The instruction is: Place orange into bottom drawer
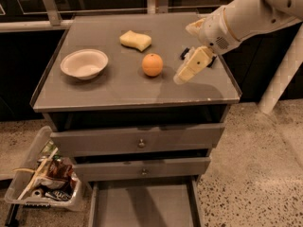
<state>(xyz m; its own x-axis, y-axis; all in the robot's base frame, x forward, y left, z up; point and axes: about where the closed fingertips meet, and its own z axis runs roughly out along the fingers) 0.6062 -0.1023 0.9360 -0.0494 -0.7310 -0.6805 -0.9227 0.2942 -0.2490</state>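
Note:
The orange (152,64) sits on the grey cabinet top (118,86), near its middle. My gripper (181,77) hangs above the top, a short way right of the orange and not touching it; it holds nothing that I can see. The bottom drawer (144,207) is pulled open at the foot of the cabinet, and its flat grey floor is bare.
A white bowl (84,64) stands at the left of the top. A pale yellow sponge (135,40) lies behind the orange. A dark packet (186,53) lies partly behind my arm. Two knobbed upper drawers (139,139) are shut. A bin of packets (42,186) stands on the floor at left.

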